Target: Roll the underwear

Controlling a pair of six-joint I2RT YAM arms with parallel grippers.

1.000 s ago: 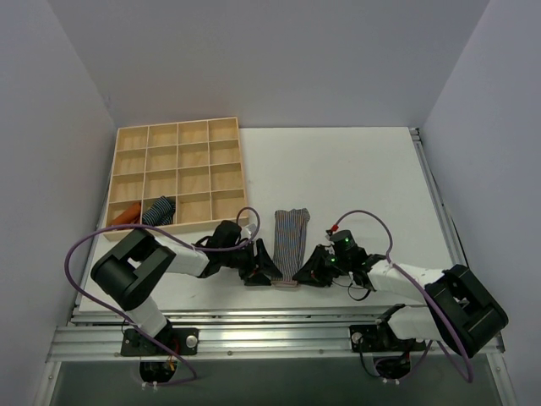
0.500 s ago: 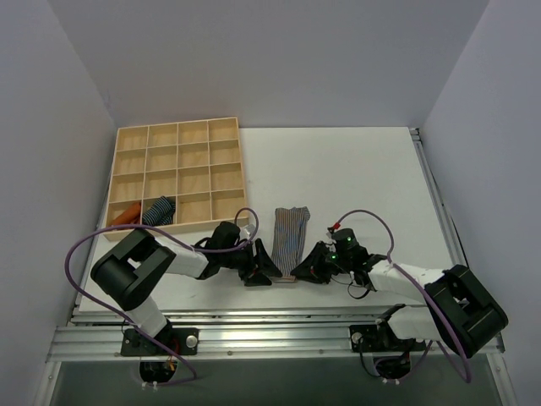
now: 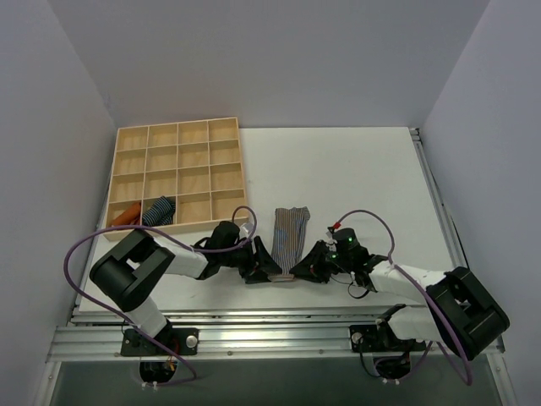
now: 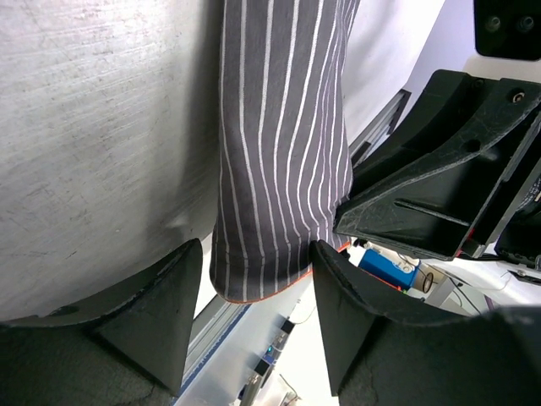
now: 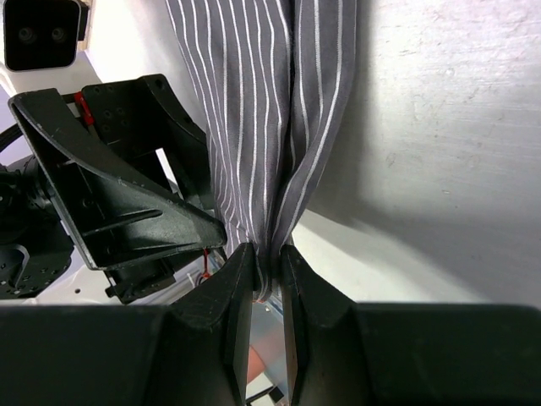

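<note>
Two black wedge-shaped right fingers (image 5: 224,296) pinch soft, white-striped grey underwear (image 5: 254,101).

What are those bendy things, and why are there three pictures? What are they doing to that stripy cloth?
They are two robot arms. One picture looks down from above; the other two come from cameras on the arms' wrists. On the white table lies the underwear, a grey stripy cloth folded into a long strip. The right arm's fingers pinch its near end. The left arm's fingers are open, one on each side of that end, not squeezing. At the left stands a wooden tray of little boxes; one holds an orange cloth, the next a blue striped roll.
</note>
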